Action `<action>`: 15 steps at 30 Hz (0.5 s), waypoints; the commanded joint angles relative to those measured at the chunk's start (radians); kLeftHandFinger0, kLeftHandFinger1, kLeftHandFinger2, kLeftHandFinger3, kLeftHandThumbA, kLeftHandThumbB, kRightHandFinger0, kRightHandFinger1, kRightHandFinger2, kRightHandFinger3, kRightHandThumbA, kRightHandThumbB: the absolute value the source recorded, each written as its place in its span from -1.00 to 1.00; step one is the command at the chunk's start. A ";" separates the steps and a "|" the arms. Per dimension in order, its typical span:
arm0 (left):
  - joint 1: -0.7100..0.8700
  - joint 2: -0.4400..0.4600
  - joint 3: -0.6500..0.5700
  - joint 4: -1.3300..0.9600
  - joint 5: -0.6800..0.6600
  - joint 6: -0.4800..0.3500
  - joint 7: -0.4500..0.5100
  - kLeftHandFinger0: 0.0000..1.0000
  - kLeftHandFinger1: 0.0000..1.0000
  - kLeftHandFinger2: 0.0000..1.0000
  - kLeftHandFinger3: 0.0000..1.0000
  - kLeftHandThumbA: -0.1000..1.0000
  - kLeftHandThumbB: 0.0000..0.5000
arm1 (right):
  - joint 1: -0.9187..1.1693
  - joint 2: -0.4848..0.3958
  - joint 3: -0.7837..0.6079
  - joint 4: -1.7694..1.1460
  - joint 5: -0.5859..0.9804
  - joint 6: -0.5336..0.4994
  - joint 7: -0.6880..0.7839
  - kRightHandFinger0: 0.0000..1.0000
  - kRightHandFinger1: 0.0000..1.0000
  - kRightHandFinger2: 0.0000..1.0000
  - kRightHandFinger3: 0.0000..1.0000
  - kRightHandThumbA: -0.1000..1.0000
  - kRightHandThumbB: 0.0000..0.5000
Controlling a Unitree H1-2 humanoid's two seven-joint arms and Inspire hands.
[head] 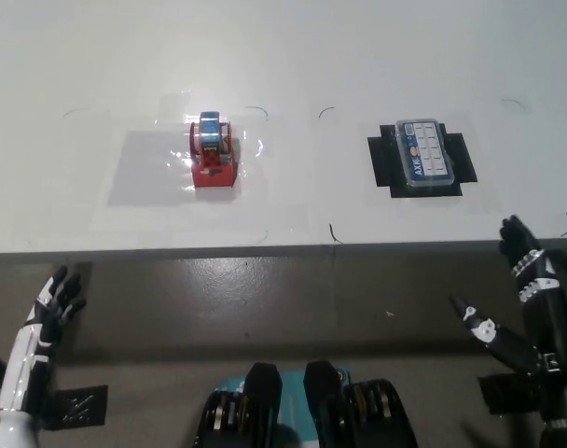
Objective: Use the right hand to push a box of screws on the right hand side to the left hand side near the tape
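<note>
A clear box of screws (424, 155) with a blue-and-white label lies on a black patch at the right of the white table (283, 56). A red tape dispenser (213, 151) stands on a shiny clear sheet at the table's left-centre. My black right hand (528, 291) reaches over the table's front edge at the lower right, fingers spread and open, well short of the box. My white left hand (52, 305) rests at the lower left, just short of the edge, fingers apart and holding nothing.
The table's front edge (283, 249) runs across the middle of the view, with grey floor below it. Black tape patches (78, 404) mark the floor at the lower left and lower right. Bare white tabletop lies between the dispenser and the box.
</note>
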 commanded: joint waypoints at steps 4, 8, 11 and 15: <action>0.002 0.017 0.007 -0.070 -0.027 -0.061 -0.021 1.00 1.00 1.00 1.00 0.96 -0.58 | -0.049 -0.013 -0.045 -0.158 -0.004 -0.056 -0.019 0.88 1.00 1.00 1.00 0.82 -0.20; 0.011 0.014 0.005 -0.094 -0.033 -0.055 -0.025 1.00 1.00 1.00 1.00 0.97 -0.56 | -0.121 0.002 -0.067 -0.197 0.023 0.022 -0.037 0.92 1.00 1.00 1.00 0.74 -0.07; 0.014 0.011 0.007 -0.110 -0.032 -0.055 -0.020 1.00 1.00 1.00 1.00 0.93 -0.60 | -0.208 0.006 -0.094 -0.186 0.012 0.076 -0.060 0.98 1.00 1.00 1.00 0.69 -0.17; 0.024 0.005 0.006 -0.127 -0.028 -0.045 -0.016 1.00 1.00 1.00 1.00 0.93 -0.59 | -0.288 -0.025 -0.111 -0.115 0.024 0.051 -0.043 1.00 1.00 1.00 1.00 0.68 -0.38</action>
